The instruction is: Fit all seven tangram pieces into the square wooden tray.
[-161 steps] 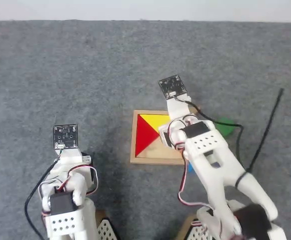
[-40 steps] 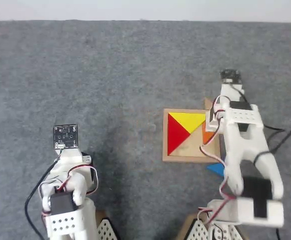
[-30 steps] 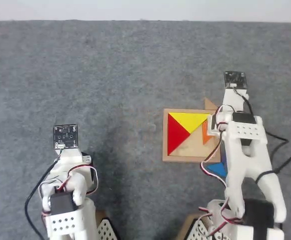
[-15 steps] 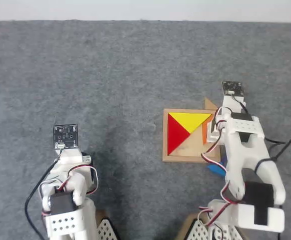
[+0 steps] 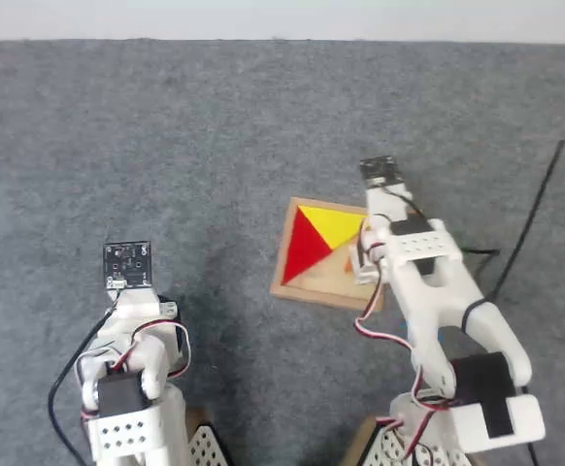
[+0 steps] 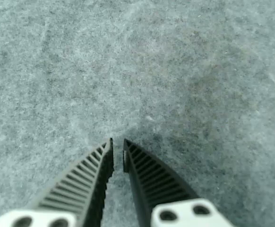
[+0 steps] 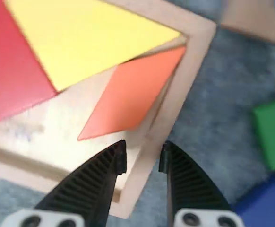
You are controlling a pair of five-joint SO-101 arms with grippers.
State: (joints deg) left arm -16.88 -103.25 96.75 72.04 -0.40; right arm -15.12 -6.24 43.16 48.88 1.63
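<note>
Right end effector straddles square wooden tray wall, seemingly clamped on it; orange piece lies just ahead inside. Left end effector together, idle on surface well apart.

Table is covered in grey cloth, felt-like: matt, fuzzy, mottled nap. Tray is seen as pale bare wood, matt and smooth, with faint grain on the floor. Red piece, yellow piece and orange piece are finished in flat paint: smooth, low sheen. Green piece and blue piece look coated alike. One unpainted piece is left as raw wood, matt. Jaws of left gripper and right gripper are moulded in dark matt plastic, ribbed. Arm shells are made of white plastic, smooth, slightly glossy.
</note>
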